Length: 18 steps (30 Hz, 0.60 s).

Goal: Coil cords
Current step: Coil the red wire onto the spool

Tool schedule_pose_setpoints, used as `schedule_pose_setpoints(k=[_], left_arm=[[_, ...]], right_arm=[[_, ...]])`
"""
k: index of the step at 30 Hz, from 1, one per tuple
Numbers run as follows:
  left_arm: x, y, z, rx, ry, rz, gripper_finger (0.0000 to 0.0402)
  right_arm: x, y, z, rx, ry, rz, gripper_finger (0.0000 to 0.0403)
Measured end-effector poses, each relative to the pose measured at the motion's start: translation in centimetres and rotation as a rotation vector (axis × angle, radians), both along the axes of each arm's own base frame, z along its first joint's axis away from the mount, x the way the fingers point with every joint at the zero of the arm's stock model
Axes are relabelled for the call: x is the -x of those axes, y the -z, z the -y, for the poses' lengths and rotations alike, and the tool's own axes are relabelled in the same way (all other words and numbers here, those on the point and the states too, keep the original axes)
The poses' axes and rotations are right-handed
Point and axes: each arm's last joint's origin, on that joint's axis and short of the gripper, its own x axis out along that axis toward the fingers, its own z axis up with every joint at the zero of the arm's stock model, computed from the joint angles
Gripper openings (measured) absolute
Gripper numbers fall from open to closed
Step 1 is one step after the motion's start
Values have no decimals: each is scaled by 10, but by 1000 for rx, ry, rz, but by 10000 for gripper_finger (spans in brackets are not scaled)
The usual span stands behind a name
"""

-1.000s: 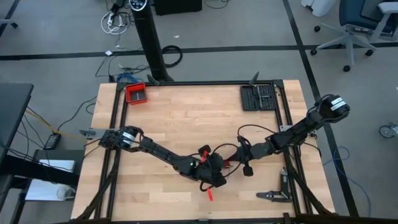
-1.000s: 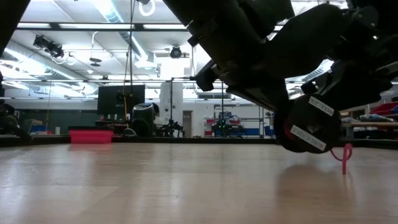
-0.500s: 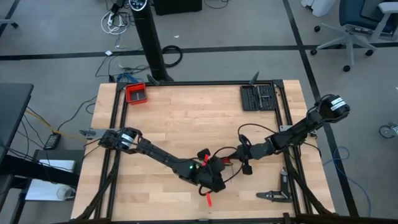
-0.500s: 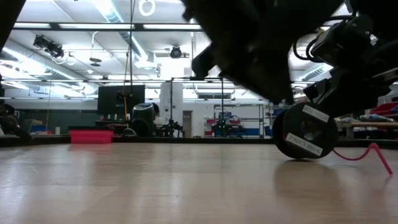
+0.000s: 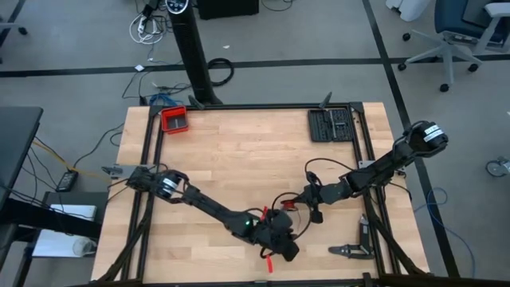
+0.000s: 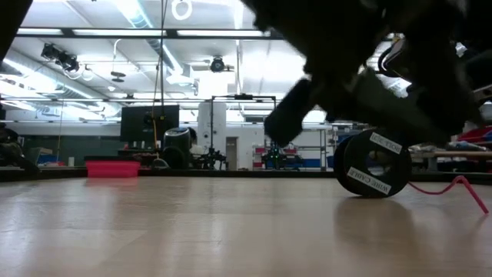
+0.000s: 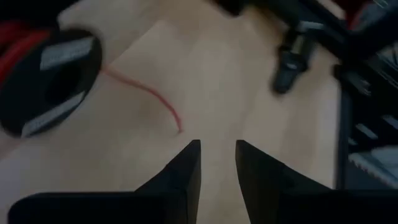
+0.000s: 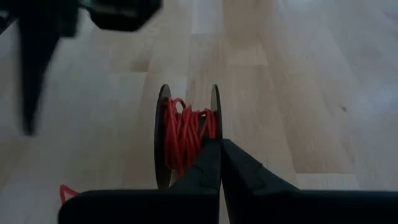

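One spool (image 6: 374,163) of red cord (image 8: 183,134) stands near table's centre; left gripper (image 7: 217,158) released, right gripper (image 8: 219,163) clenched, empty.

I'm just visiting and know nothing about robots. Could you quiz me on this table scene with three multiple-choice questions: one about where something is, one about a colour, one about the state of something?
1. Where is the red tray?
A. far left corner of the table
B. near right corner
C. centre

2. What colour is the cord wound on the black spool?
A. blue
B. red
C. white

3. How do the left gripper fingers stand?
A. clamped on the spool
B. apart, holding nothing
C. shut on the tray

Answers:
1 A, the high view shows the tray by the far left edge.
2 B, the right wrist view shows red windings between the spool's discs, just beyond the shut right gripper.
3 B, the left wrist view shows a gap between the fingers over bare wood.
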Motion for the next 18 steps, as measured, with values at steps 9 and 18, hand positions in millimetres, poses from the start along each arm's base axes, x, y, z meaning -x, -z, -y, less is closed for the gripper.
schedule_pose_setpoints(k=[9, 18], left_arm=[[-10, 25, -14, 205, -197, 3, 104], [-16, 20, -21, 218, -228, 60, 104]], right_arm=[[0, -1, 0, 1, -6, 6, 0], [0, -1, 0, 4, -9, 7, 0]])
